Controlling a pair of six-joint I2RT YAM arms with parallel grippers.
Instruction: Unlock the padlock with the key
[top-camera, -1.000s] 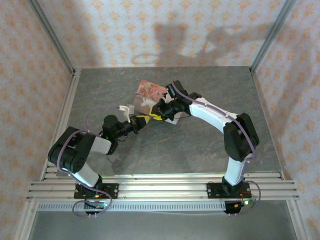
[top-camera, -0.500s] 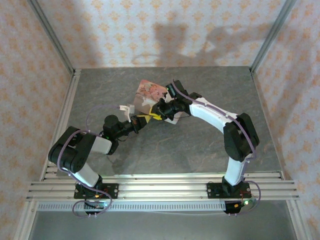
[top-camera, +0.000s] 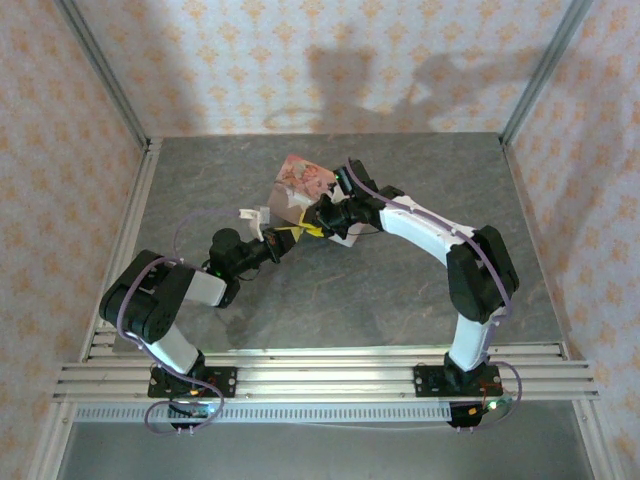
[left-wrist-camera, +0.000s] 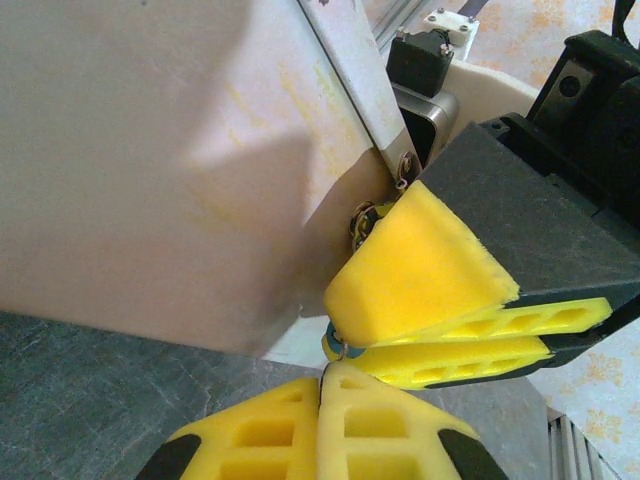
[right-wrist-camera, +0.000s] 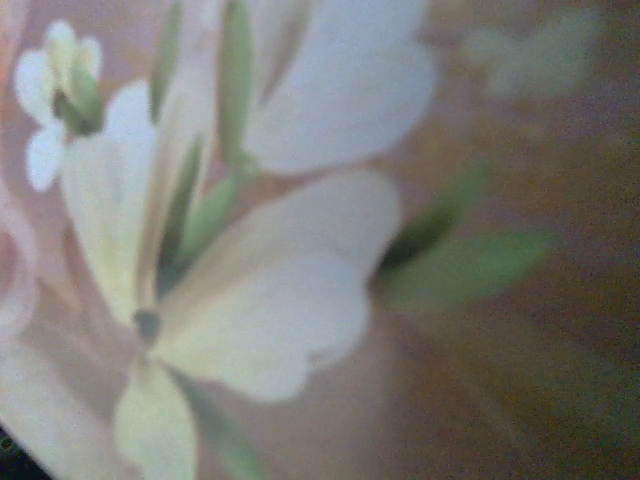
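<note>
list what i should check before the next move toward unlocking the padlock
1. left gripper shut: ok, its yellow fingers meet.
2. key held in it: cannot tell, no metal shows between them.
3. padlock located: ok, a teal bit at the right gripper's tips.
4. right gripper's hold on the padlock: cannot tell.
5. keyhole facing the left gripper: cannot tell, it is hidden.
6. pink tin near both grippers: ok, right beside them.
</note>
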